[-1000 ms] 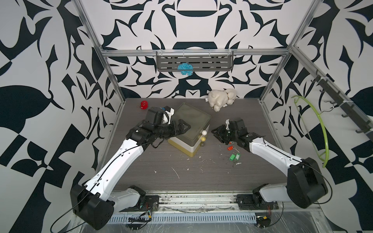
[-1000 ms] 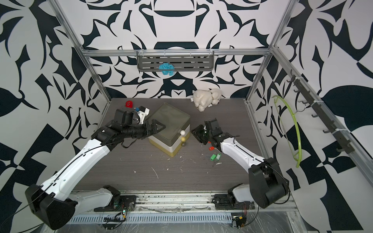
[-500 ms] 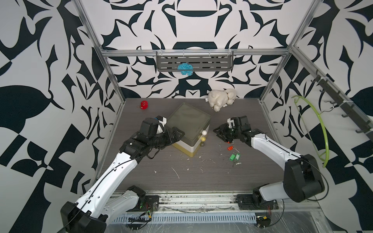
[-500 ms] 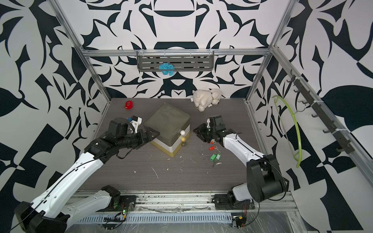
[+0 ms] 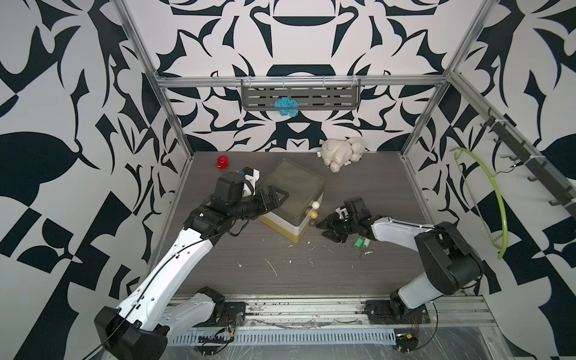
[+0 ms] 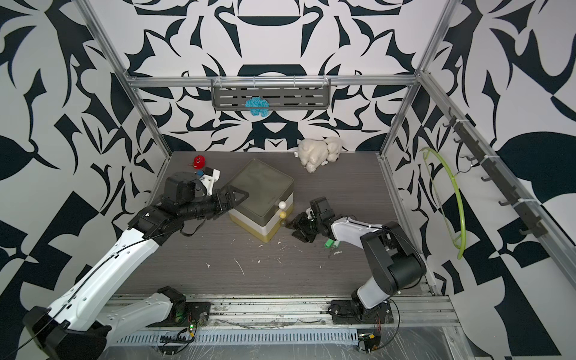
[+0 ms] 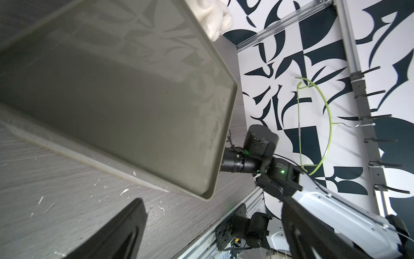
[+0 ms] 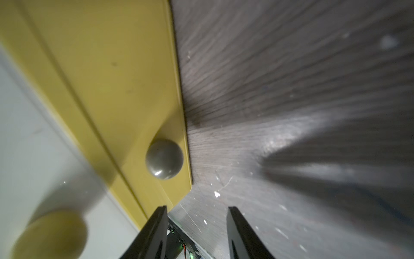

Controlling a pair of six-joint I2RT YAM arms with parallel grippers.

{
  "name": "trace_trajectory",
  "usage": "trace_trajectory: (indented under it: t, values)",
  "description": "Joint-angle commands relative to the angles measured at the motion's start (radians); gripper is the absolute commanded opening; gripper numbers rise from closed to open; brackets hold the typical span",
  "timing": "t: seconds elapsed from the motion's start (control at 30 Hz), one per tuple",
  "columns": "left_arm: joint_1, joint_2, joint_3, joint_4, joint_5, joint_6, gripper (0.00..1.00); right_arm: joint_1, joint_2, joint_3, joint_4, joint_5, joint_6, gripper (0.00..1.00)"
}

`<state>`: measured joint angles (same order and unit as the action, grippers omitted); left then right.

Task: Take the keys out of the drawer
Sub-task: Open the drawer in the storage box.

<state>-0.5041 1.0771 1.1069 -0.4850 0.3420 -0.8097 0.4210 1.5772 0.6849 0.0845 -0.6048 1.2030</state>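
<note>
Keys (image 5: 361,243) lie on the table (image 5: 280,274), outside the drawer unit (image 5: 290,187). They show in both top views as two green tags side by side. They are too small to say which way their long axis runs or where they point. They sit behind the right claw (image 5: 321,230), just beside that arm's wrist on the side nearer the robot's base, and well apart from the left claw (image 5: 277,199).

Low over the table, the right claw points at the unit's front. In the right wrist view its jaws stand apart with nothing between them. The dark knob (image 8: 164,159) of the yellow bottom drawer (image 8: 107,67) lies just ahead of the fingertips (image 8: 161,215).

Over the unit's olive top, near its left edge, hangs the left claw. The left wrist view shows its fingers (image 7: 116,231) spread wide, holding nothing. A faint mark (image 7: 214,129) near the lid's corner is too blurred to read.
</note>
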Motion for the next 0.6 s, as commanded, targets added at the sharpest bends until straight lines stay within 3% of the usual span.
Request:
trace_trajectory:
  t: [0.0,0.27,0.57]
  values:
    - [0.0,0.036,0.049,0.016,0.033,0.041,0.99,0.008,0.033,-0.019,0.204,-0.026,0.061,0.49]
    - [0.0,0.115,0.058,0.057,0.081,0.037,0.99,0.023,0.124,-0.056,0.453,-0.021,0.129,0.49]
    - [0.0,0.147,0.022,0.07,0.102,0.032,0.99,0.022,0.153,-0.079,0.54,0.008,0.137,0.47]
